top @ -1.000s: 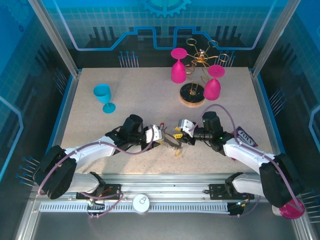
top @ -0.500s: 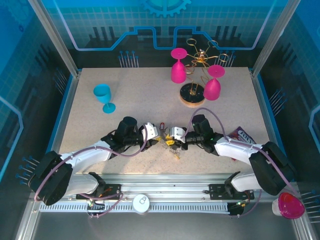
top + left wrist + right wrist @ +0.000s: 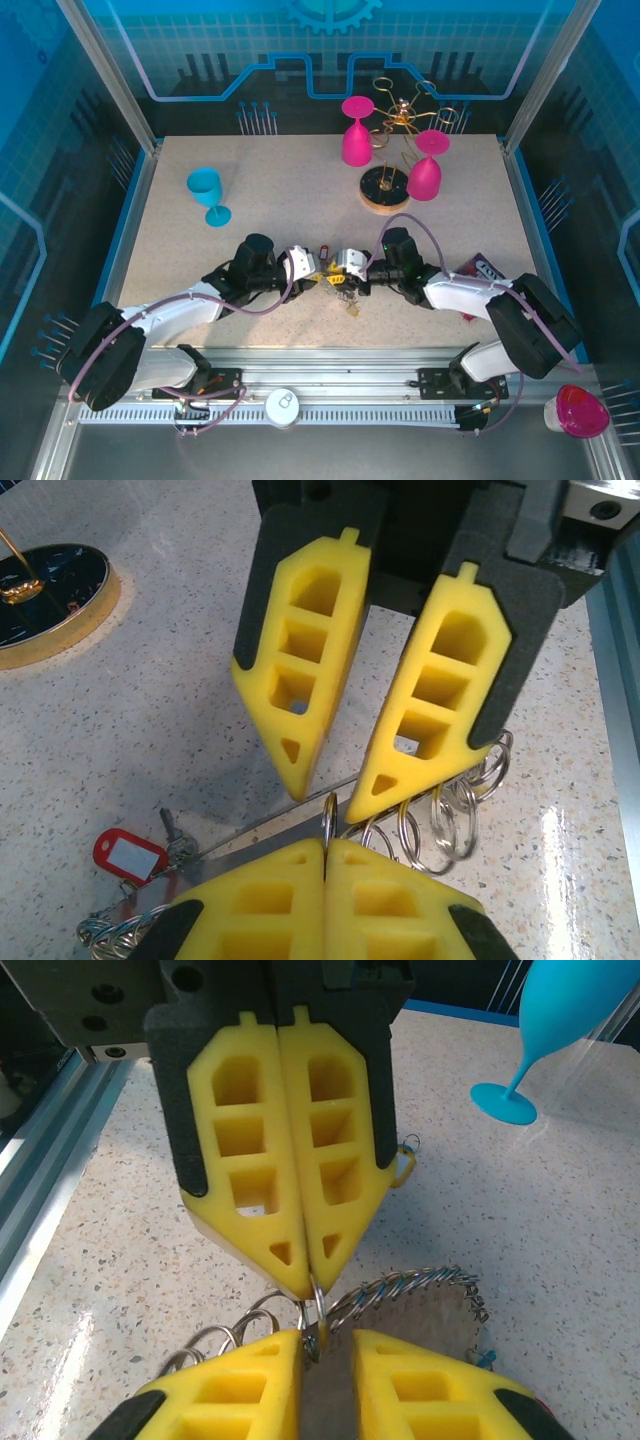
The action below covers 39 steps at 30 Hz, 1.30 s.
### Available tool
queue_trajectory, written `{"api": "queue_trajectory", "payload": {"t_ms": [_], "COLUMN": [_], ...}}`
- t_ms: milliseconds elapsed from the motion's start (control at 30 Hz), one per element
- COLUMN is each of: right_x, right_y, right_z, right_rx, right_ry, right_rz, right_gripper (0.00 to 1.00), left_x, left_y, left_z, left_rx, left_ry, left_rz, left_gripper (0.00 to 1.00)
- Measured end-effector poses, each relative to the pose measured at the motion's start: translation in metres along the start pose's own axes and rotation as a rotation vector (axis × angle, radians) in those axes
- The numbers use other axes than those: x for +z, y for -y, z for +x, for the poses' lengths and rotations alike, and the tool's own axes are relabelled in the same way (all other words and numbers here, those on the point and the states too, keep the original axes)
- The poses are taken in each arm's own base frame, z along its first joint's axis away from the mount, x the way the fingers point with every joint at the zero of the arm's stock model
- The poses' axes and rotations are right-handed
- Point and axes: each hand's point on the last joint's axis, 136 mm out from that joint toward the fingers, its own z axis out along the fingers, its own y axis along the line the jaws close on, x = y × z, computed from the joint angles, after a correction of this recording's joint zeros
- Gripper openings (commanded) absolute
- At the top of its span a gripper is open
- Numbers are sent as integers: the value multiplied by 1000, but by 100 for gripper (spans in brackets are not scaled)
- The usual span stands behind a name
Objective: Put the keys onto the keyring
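Jaws of the left gripper are pressed fully together, and a small metal ring is pinched upright at their tips. Jaws of the right gripper are held slightly apart, tips flanking that ring; no grip is seen. The grippers are set tip to tip low over the table. The keyring hangs from the left gripper's tips, with a red-headed key near it.
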Motion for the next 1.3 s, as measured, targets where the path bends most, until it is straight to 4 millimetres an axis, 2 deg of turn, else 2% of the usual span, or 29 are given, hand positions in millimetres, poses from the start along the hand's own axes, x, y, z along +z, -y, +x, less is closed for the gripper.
{"api": "queue_trajectory", "payload": {"t_ms": [167,333,433,533,600,833,967,1067,1300], "right_x": [3,3,3,2,2,-1,0,1,2], "right_y": [-1,-2,-2,0,1,11,11,11,10], "right_z": [1,-1,-2,-5,-9,-16,-16,-16,-16], "right_rx": [4,7,14,15,16,27,32,31,36], "right_ry": [4,14,18,34,55,107,117,124,128], "right_rz": [-14,-27,-29,-28,-28,-15,-22,-23,-35], "right_gripper": [16,0,0,0,0,0,0,0,0], "left_x": [0,0,-1,-2,-4,-22,-31,-30,-29], "left_y": [0,0,0,-2,-3,-13,-12,-11,-11], "left_z": [1,1,0,-2,-5,-22,-17,-10,-8], "left_rx": [1,1,2,0,-16,-80,-131,-163,-170], "left_ry": [1,2,4,8,10,65,82,68,62], "left_rz": [0,0,-3,-12,-18,-120,-156,-160,-158], "left_gripper": [0,0,2,37,41,42,38,35,33]}}
